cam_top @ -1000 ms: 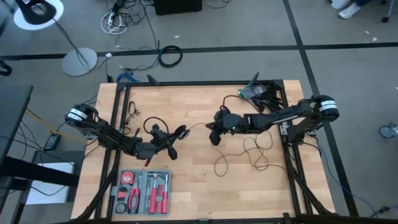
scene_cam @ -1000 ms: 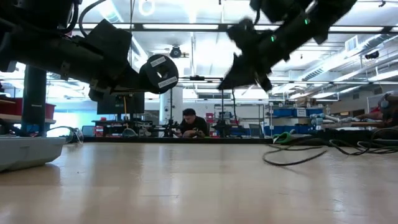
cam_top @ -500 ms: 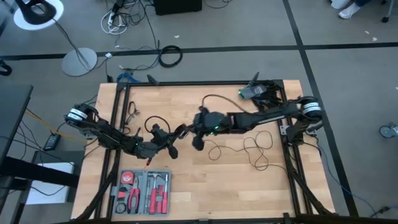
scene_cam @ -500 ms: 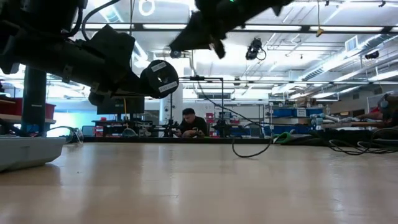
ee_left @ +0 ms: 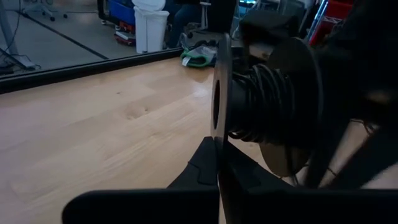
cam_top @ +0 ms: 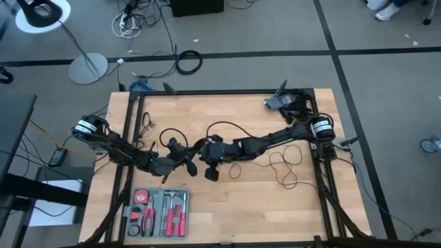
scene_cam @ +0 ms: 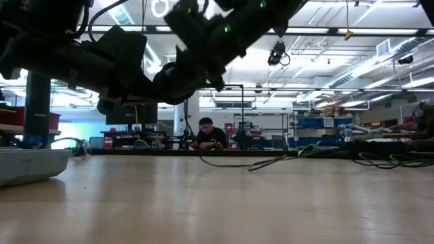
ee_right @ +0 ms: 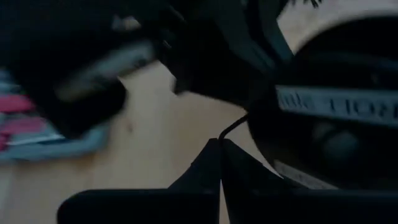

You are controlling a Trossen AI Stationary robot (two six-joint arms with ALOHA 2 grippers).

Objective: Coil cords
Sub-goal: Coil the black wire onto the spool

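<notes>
**Right end effector at the spool, cord trailing back toward its own side**

Right end effector (cam_top: 211, 160): raised off the desk (cam_top: 227, 213), near mid-desk, fingers pressed together, clamped on the cord (cam_top: 279, 164); thin black strand seen leaving the closed tips in the right wrist view. Just beside the spool, on its right flank, too close to say whether touching.

Left end effector (cam_top: 180, 156): also raised, fingers together, clamped on the spool (ee_left: 261, 109) by one thin flange edge. Several black turns already on the hub, so winding judged partly done.

Spool axis: roughly level, across the left arm's reach, flanges upright; round label face turned toward the right wrist camera.

Cord from the right end effector outward: a low run, then slack loops lying flat on the desk toward the right edge, well apart from the spool. In the low view a strand sags down to the desk behind both arms.

Judgement: next turn calls for a circle round the hub, across that level axis, not along it. Right arm nearer the loose length; left only a holder. Risk: strand riding over the flange instead of dropping between the two.

Tool tray (cam_top: 158, 210) near the front left edge, clear of the work.
</notes>
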